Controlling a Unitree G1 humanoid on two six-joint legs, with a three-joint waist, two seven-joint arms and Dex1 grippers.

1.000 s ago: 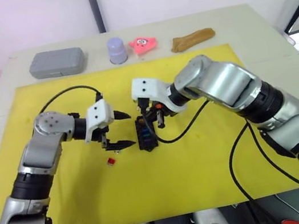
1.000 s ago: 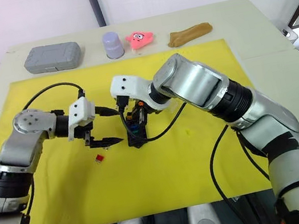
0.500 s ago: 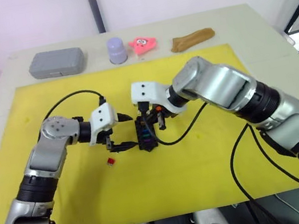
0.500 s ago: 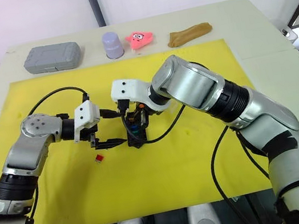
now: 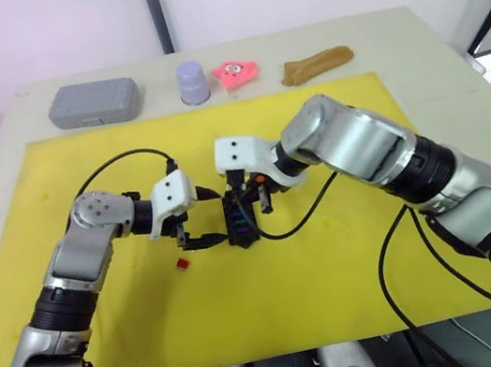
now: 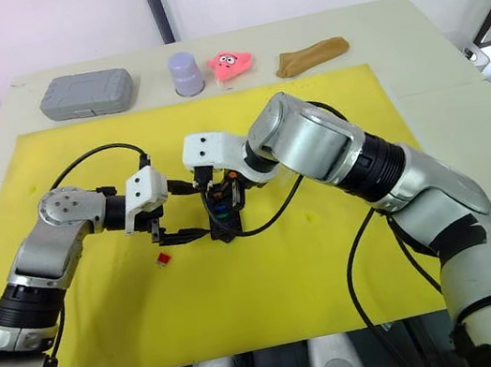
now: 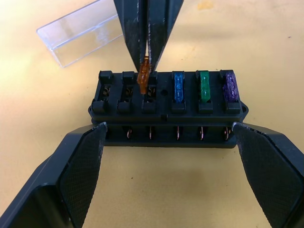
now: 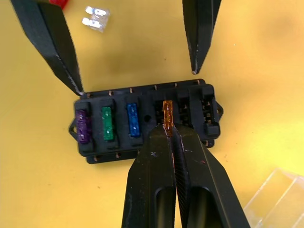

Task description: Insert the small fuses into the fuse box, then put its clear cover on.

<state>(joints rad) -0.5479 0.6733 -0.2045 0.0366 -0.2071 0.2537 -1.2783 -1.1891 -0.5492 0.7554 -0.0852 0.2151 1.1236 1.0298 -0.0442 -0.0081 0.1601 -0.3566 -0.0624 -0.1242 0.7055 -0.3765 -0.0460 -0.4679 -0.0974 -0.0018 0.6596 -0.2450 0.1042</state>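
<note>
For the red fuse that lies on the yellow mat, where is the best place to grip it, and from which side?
The red fuse lies loose on the yellow mat, apart from the fuse box. It is tiny and low, so probably come straight from above and pinch its plastic body across the narrow sides. Its blade direction is too small to tell.

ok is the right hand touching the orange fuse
Touching. In the right wrist view, the right hand is shut on the orange fuse, pinching its near end while it is just above a slot of the fuse box.
</note>
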